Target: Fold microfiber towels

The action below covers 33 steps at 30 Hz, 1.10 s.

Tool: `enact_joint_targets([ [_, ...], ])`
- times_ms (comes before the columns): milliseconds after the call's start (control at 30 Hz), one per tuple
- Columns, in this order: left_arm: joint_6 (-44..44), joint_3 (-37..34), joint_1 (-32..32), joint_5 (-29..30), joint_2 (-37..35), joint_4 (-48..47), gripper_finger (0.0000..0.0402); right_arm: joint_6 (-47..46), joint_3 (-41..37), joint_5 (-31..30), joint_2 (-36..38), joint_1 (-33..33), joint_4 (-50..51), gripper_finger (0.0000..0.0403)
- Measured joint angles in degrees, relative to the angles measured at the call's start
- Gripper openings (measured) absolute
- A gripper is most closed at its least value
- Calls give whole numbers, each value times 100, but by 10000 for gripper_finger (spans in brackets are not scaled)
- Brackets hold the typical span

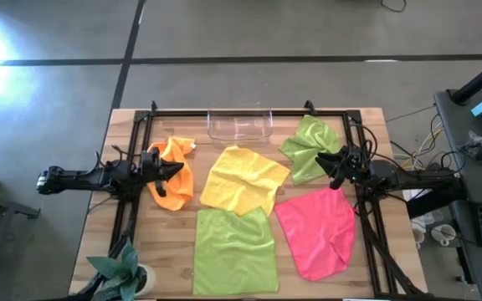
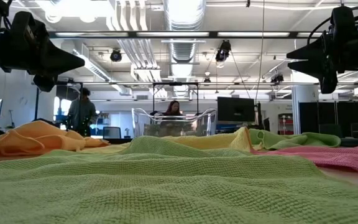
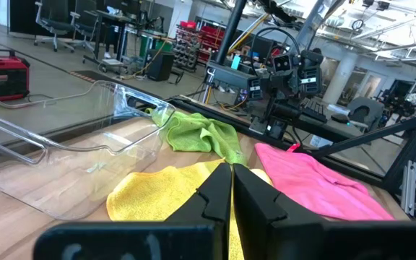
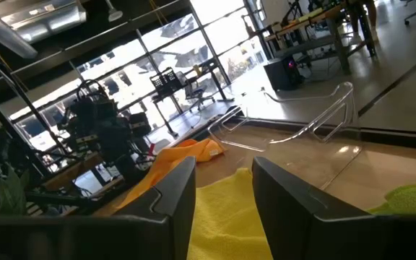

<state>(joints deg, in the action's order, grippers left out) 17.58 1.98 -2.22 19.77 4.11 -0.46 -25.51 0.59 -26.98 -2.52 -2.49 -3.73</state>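
Note:
Several microfiber towels lie spread on the wooden table: an orange one (image 1: 172, 173) at the left, a yellow one (image 1: 243, 179) in the middle, a lime green one (image 1: 234, 251) near the front edge, a second lime green one (image 1: 310, 147) crumpled at the far right, and a pink one (image 1: 318, 231) at the right. My left gripper (image 1: 174, 170) hangs shut above the orange towel, pointing level toward the table's right. My right gripper (image 1: 325, 160) hangs open above the far green towel, pointing level toward the left. Both are clear of the cloths.
A clear plastic tray (image 1: 239, 125) stands at the table's far edge, in the middle. A small potted plant (image 1: 122, 272) sits at the near left corner. A black frame (image 1: 249, 112) runs around the work area. People show in the room behind the table.

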Motion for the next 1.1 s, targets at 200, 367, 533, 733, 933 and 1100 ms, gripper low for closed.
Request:
enact_joint_targets([
  [200,-1,0,-1,1,0,0,0,0,-1,0,1,1,0,128],
  [367,0,0,0,0,-1,1,0,1,1,0,1,-1,0,128],
  [533,-1,0,-1,1,0,1,0,-1,-1,-4,1,-1,-84,128],
  [733,0,0,-2,0,1,1,0,-292,-1,-9,1,1,-134,128],
  [933,-1,0,-2,1,0,0,0,-792,-1,-15,0,1,-158,128],
  [1100,-1,0,0,1,-1,0,0,-935,10,-16,1,1,-170,128],
])
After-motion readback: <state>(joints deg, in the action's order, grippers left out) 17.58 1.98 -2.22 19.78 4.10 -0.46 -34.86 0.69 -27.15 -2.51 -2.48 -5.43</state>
